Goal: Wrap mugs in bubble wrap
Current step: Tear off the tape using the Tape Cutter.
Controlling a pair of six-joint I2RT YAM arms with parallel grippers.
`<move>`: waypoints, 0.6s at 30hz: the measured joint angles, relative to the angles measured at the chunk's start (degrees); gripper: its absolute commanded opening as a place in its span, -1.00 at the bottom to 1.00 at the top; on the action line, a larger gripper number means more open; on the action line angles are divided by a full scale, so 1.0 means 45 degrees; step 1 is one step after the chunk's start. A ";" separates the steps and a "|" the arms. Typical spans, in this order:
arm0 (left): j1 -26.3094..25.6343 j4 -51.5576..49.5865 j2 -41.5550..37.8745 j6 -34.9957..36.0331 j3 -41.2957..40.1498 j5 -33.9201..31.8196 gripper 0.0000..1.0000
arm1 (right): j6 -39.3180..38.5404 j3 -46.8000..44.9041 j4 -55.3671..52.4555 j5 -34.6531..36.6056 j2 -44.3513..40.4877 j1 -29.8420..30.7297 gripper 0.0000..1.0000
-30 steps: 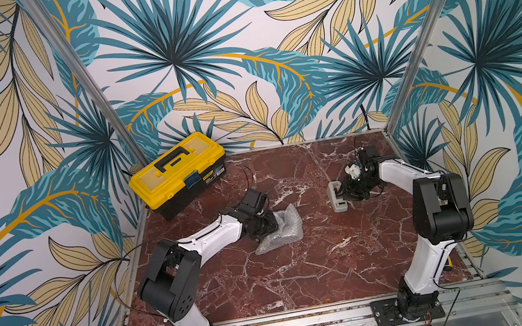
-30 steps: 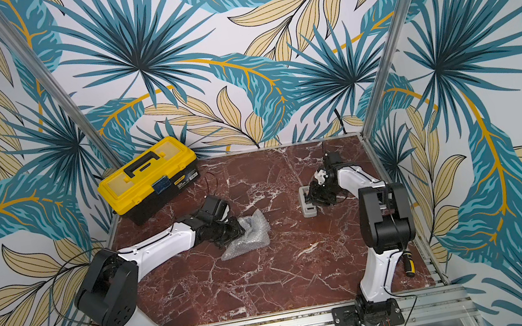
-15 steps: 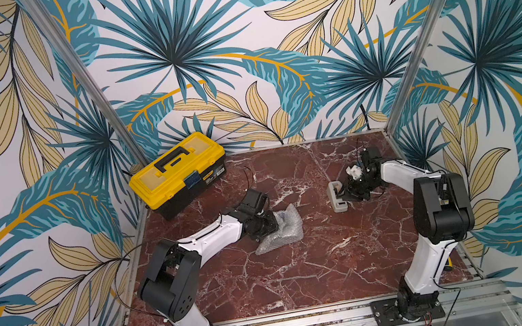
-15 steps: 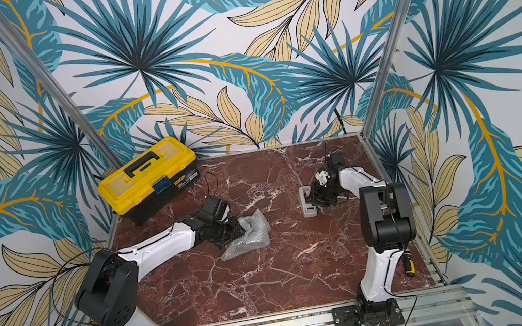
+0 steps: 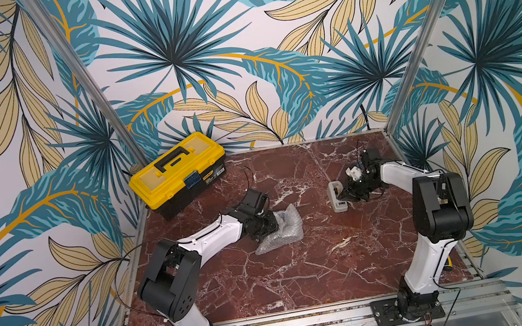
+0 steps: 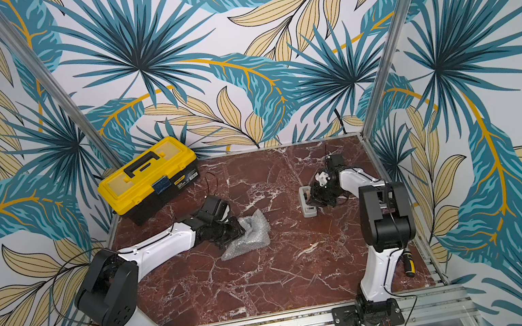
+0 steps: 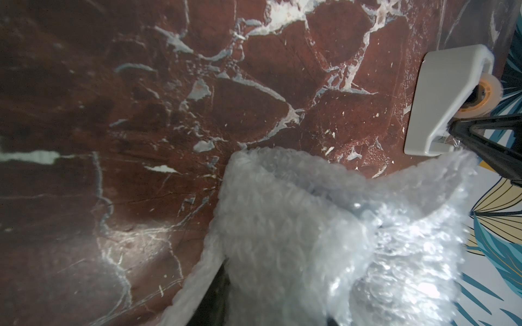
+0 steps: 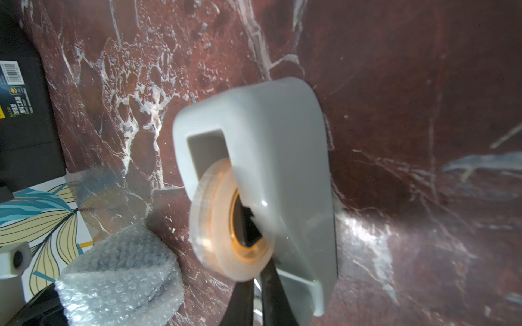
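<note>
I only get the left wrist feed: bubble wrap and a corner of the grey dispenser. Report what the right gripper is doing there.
Observer: The right gripper is shut, its tips just under the tape roll on the tape dispenser.
Operator: List what else is out there.
Observer: A yellow toolbox, lid closed, in the far left corner.
Operator: Now check the near right side.
Observer: A yellow-and-black screwdriver lies at the table's right edge, beside the right arm.
</note>
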 measured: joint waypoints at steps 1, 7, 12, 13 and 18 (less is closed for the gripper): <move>0.0000 0.0000 0.0000 0.0000 0.0000 0.0000 -0.33 | 0.0005 -0.0005 -0.0005 0.0000 -0.0005 -0.0005 -0.92; -0.0010 0.0000 0.0000 0.0000 0.0000 0.0000 -0.33 | 0.0053 -0.0049 0.0034 -0.0019 -0.0005 -0.0019 -1.00; -0.0019 0.0005 0.0000 0.0000 0.0000 0.0000 -0.33 | 0.0136 -0.0058 0.0034 -0.0019 -0.0053 -0.0019 -1.00; -0.0019 0.0005 0.0000 0.0000 0.0000 0.0000 -0.33 | 0.0146 -0.0058 0.0029 -0.0019 -0.0083 -0.0019 -1.00; -0.0024 0.0005 0.0000 0.0000 0.0000 0.0000 -0.33 | 0.0185 -0.0053 -0.0039 -0.0019 -0.0219 -0.0019 -1.00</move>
